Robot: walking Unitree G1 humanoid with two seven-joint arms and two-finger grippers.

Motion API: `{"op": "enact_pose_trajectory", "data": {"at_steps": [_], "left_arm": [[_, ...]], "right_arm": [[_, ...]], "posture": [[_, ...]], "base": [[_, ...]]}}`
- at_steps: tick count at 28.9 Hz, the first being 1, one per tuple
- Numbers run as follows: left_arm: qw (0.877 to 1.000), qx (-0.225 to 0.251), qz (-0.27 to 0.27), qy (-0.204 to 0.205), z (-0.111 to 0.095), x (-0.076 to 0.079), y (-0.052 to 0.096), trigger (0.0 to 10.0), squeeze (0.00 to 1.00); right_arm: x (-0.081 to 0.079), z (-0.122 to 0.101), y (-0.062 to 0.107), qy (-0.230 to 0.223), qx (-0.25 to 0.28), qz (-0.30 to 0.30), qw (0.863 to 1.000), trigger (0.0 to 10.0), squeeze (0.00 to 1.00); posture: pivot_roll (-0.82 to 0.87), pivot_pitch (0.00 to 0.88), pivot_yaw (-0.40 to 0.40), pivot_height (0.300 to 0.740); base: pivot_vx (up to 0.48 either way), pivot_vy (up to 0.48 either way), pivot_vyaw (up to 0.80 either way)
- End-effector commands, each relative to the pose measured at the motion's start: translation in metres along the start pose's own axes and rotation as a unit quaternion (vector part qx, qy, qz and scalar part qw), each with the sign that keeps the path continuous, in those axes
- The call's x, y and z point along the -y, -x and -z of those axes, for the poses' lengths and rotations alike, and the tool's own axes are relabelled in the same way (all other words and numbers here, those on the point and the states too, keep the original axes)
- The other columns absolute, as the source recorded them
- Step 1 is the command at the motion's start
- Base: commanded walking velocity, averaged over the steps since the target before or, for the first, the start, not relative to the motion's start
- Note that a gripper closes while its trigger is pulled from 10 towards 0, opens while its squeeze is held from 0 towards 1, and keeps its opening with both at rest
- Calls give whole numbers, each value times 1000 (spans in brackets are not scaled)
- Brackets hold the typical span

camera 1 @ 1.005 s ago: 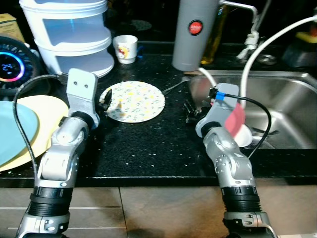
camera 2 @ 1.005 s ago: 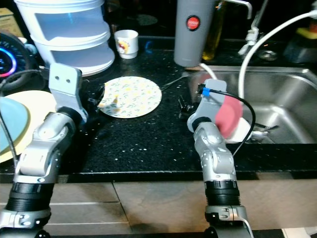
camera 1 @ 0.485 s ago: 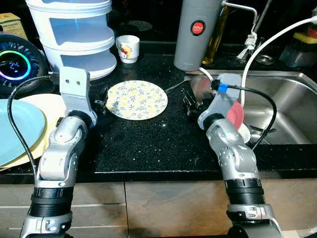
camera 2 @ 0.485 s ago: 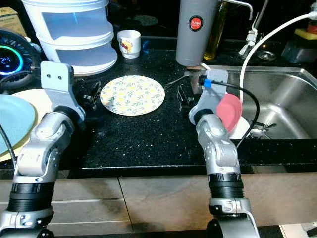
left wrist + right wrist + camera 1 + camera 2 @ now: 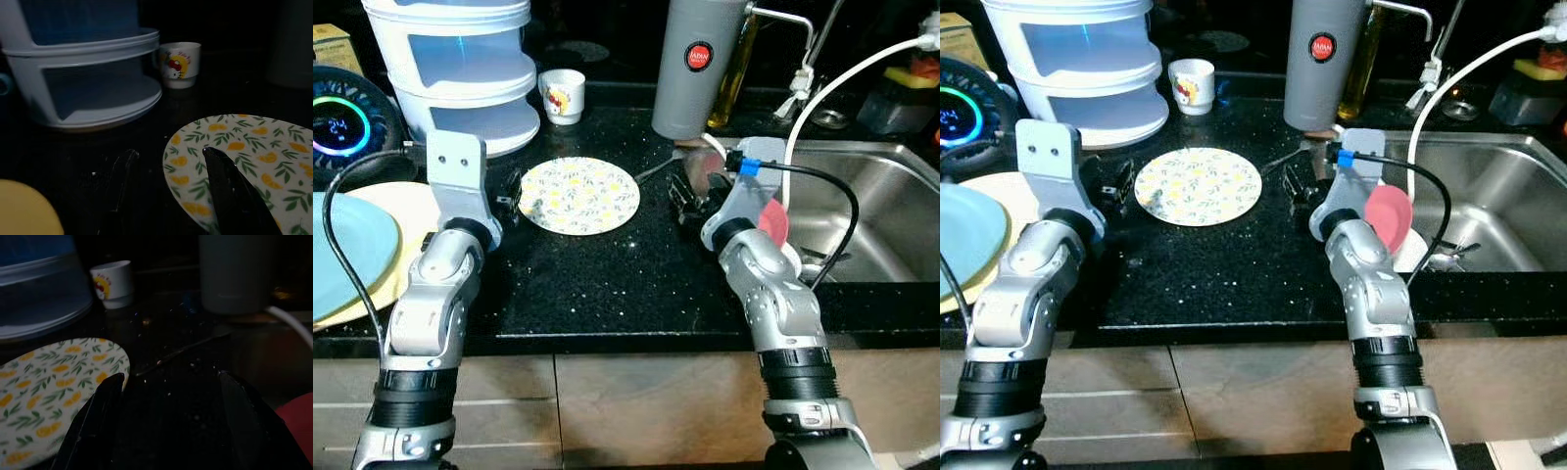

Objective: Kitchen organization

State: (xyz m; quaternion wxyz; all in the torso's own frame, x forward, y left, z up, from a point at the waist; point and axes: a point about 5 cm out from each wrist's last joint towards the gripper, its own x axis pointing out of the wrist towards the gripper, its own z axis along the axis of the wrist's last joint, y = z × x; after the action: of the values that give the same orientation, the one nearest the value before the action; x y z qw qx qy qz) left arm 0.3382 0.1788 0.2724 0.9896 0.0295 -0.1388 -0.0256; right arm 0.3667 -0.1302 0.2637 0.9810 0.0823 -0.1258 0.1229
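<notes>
Since 1 second earlier, our left gripper (image 5: 168,191) moved left at the floral plate (image 5: 579,195); its 2 fingers (image 5: 230,188) straddled the rim, wide. Right gripper (image 5: 168,421) hovered wide over the counter (image 5: 607,284).

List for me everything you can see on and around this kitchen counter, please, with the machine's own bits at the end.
Patterned plate: one, white with yellow and green leaf print, flat on the black counter between the two arms.
Small cup: one, white with a red picture, behind the plate.
Tiered container: one, white and translucent blue, back left.
Tall flask: one, grey with a red badge, back centre.
Stacked plates: two, light blue on pale yellow, far left.
Round device: one, black with a glowing ring, far left.
Sink: one, steel, on the right.
Left gripper: black fingers open, at the plate's near-left edge.
Right gripper: black fingers open, right of the plate.
</notes>
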Motion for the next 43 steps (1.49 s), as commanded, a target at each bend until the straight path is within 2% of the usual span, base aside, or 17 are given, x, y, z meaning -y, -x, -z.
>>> {"op": "enact_pose_trajectory", "data": {"at_steps": [1, 11, 23, 26, 29, 30, 31, 34, 40, 41, 42, 43], "left_arm": [[1000, 2, 5, 7, -3, 3, -1, 10000, 0], [1000, -1, -8, 28, -3, -4, -1, 10000, 0], [1000, -6, -9, 28, -2, -5, -1, 10000, 0], [998, -55, -9, 12, 8, -9, -5, 10000, 0], [997, -75, -2, 19, 12, -10, -7, 10000, 0], [996, -89, -1, 22, 15, -11, -10, 10000, 1000], [996, -89, -1, 22, 15, -11, -10, 10000, 1000], [992, -122, -10, 38, 21, -16, -23, 10000, 1000], [990, -129, 25, 47, 20, -12, -37, 10000, 1000], [989, -133, 30, 54, 20, -11, -39, 10000, 463], [988, -138, 31, 60, 21, -11, -41, 10000, 75], [988, -140, 31, 62, 21, -11, -43, 10000, 0]], "right_arm": [[3, 1, 2, -3, -5, 2, 1000, 10000, 0], [-1, 2, 1, -3, -8, -4, 1000, 10000, 0], [-2, 3, 1, -2, -11, -8, 1000, 10000, 0], [-3, 4, 1, -5, -14, -8, 1000, 10000, 0], [-3, 4, 0, -5, -14, -8, 1000, 10000, 0], [-4, 4, -1, -6, -14, -9, 1000, 10000, 0], [-4, 4, -1, -6, -14, -9, 1000, 10000, 0], [-5, 4, -2, -6, -13, -10, 1000, 10000, 0], [-4, 2, -3, -6, -11, -9, 1000, 10000, 0], [-3, 2, -3, -5, -11, -8, 1000, 10000, 0], [-3, 2, -3, -5, -10, -8, 1000, 10000, 0], [-3, 2, -2, -5, -10, -8, 1000, 10000, 0]], "posture": [[14, 134, -9, 740], [13, 141, -11, 740], [13, 144, -13, 740], [21, 151, -19, 740], [21, 151, -19, 740], [24, 151, -19, 740], [24, 151, -19, 740], [25, 154, -19, 740], [22, 155, -17, 740], [22, 158, -15, 740], [22, 159, -14, 740], [21, 160, -12, 740]], "base": [[0, -334, 0], [0, -97, 0], [0, 0, 0], [0, 0, 0], [0, 0, 0], [0, 0, 0], [0, 0, 0], [0, 0, 0], [0, 0, 0], [0, 0, 0], [0, 0, 0], [0, 0, 0]]}}
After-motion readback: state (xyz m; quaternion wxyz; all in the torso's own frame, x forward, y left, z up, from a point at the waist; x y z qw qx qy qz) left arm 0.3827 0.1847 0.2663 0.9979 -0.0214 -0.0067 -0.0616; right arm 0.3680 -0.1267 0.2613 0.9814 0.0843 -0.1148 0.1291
